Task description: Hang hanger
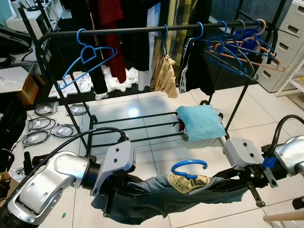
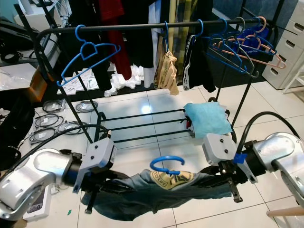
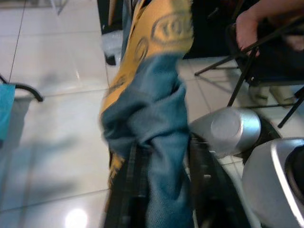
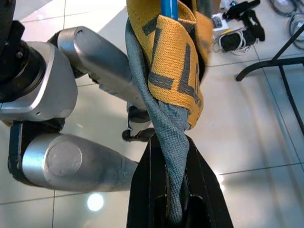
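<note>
Closest to the camera, both arms are holding a blue-grey garment [image 1: 190, 197] with a yellow printed waistband stretched out low over the white tiled floor [image 1: 156, 109]. The left gripper [image 1: 110, 205] is pinching one bunched end, its black fingers [image 3: 128, 190] clamped together on the fabric, and the right gripper [image 2: 232, 187] is doing the same at the other end, fingers squeezed onto a twisted strip of cloth. The garment is sitting on a blue hanger [image 1: 188, 167] whose hook is sticking up in the middle between the two grippers. Just beyond, a light blue cloth [image 1: 200, 122] is lying on the low bars of a black clothes rack [image 1: 142, 28]. Further back the rack's top rail is carrying an empty blue hanger [image 1: 88, 59] on the left, some dark and tan clothes in the middle, and a bunch of blue and pink hangers [image 1: 242, 50] on the right. Coiled cables [image 1: 45, 128] are lying on the floor at left.
</note>
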Motion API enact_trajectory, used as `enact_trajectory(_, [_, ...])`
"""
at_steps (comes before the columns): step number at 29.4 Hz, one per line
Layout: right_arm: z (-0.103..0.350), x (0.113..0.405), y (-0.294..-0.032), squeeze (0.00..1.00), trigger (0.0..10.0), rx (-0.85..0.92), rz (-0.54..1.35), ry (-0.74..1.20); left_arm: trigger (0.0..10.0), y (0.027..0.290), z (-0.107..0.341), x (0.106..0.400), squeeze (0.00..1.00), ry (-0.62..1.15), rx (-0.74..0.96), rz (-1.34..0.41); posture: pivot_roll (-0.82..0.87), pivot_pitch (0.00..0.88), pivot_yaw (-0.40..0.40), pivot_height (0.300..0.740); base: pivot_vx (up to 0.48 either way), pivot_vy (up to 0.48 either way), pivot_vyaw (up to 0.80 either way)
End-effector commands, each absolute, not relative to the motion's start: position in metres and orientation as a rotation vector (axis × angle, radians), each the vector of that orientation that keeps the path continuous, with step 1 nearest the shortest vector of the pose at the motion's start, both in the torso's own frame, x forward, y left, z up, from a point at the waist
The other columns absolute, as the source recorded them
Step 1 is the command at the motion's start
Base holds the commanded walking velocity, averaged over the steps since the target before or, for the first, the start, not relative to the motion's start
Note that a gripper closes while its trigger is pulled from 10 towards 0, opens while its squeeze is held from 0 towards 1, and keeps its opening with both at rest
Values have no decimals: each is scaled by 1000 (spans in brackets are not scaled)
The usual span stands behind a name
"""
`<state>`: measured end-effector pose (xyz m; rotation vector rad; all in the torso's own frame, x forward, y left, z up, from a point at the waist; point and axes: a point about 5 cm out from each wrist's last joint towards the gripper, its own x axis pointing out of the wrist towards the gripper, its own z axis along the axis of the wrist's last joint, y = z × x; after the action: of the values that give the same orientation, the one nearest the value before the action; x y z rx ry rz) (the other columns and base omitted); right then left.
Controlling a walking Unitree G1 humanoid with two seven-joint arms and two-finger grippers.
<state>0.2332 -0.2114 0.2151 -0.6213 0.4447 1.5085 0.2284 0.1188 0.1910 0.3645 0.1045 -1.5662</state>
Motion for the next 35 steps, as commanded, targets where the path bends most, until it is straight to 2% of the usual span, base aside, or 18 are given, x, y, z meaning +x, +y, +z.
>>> enact_trajectory(1, [216, 234, -208, 0, 0, -633, 1517, 431, 10000, 118, 197, 229, 1000, 75, 341, -1564, -61, 87, 49, 740, 0, 0, 0])
enact_trajectory(9, [216, 233, -212, 0, 0, -634, 1513, 443, 10000, 145, 229, 242, 1000, -44, 275, -1462, -67, 82, 48, 740, 0, 0, 0])
enact_trajectory(16, [211, 234, -210, 0, 0, -625, 1512, 446, 10000, 136, 247, 239, 1000, -166, 174, -1460, -61, 80, 47, 740, 0, 0, 0])
enact_trajectory(17, [210, 234, -208, 0, 0, -621, 1515, 441, 10000, 128, 248, 236, 0, -186, 133, -1482, -60, 80, 47, 740, 0, 0, 0])
enact_trajectory(24, [208, 235, -205, 0, 0, -608, 1506, 426, 10000, 103, 241, 224, 0, -198, -6, -1552, -63, 86, 53, 740, 0, 0, 0])
enact_trajectory(35, [204, 238, -200, 0, 0, -594, 1503, 402, 10000, 89, 240, 230, 0, -200, -48, -1508, -52, 84, 56, 740, 0, 0, 0])
